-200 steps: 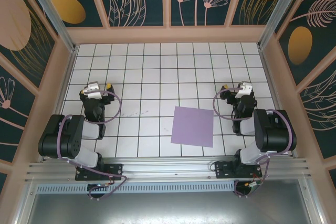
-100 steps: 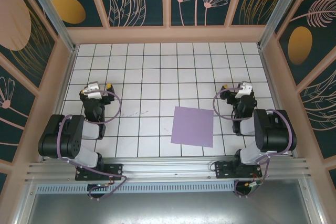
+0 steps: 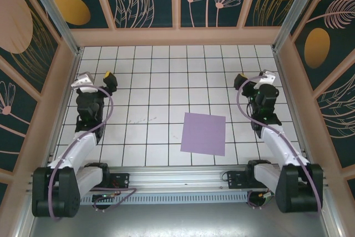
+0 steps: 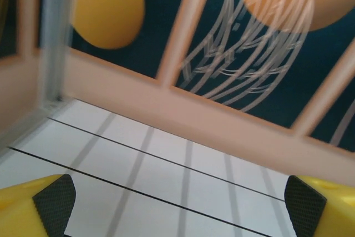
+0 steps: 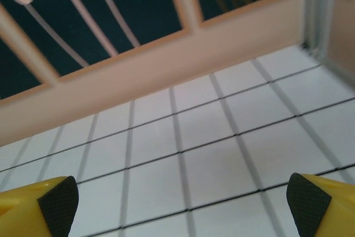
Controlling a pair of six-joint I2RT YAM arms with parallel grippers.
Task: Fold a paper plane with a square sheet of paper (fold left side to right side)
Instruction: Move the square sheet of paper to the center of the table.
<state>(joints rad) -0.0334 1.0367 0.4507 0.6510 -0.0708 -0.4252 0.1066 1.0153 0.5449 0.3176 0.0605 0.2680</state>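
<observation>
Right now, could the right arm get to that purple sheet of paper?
Probably yes. The square sheet of paper lies flat on the table just beside the right arm, toward the middle, with nothing between them. The right fingers are open and empty.

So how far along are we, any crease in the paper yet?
Done: nothing yet. The square sheet of paper lies flat and uncreased on the table, nearer the right arm.
In hand: nothing. The left fingers and right fingers stand open over bare tiles, apart from the sheet.
Left: the first left-to-right fold and every fold after it.
</observation>
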